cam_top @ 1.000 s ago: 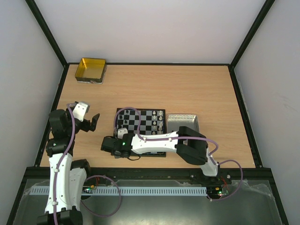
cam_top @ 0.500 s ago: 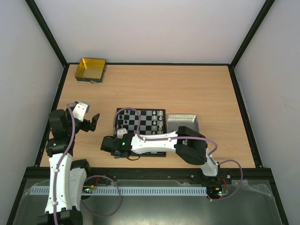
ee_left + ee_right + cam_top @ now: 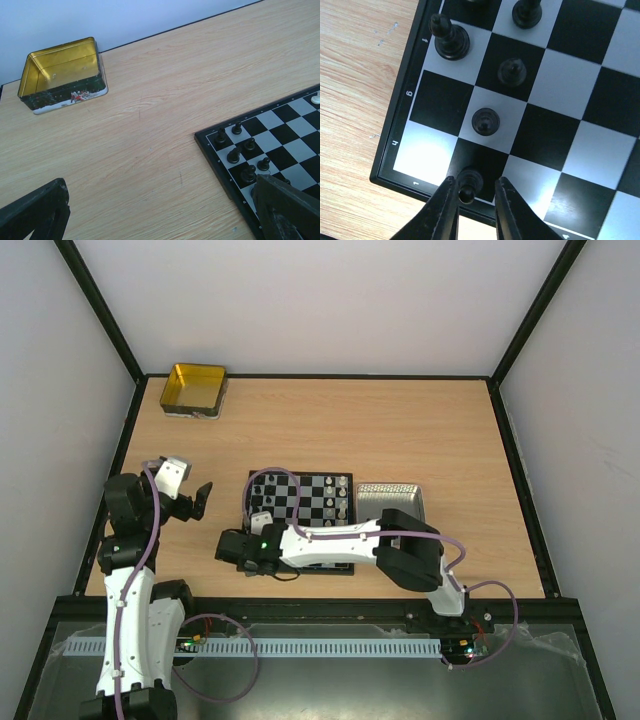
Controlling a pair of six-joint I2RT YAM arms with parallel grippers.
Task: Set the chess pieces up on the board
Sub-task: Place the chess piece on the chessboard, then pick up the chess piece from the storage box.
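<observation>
The board lies mid-table, with black chess pieces on its left squares and white ones on its right. My right gripper hangs over the board's near-left corner. Its jaws stand slightly open around a black pawn on a black edge square beside the corner one. The pawn leans against the left finger, and a gap shows beside the right finger. Several more black pieces stand just beyond it. My left gripper hovers wide open left of the board, holding nothing.
A grey metal tray sits against the board's right side. A gold-yellow tin stands open at the far left corner of the table. Dark frame rails border the table.
The right gripper's jaws have parted a little around the black pawn. Neither arm has visibly moved.
</observation>
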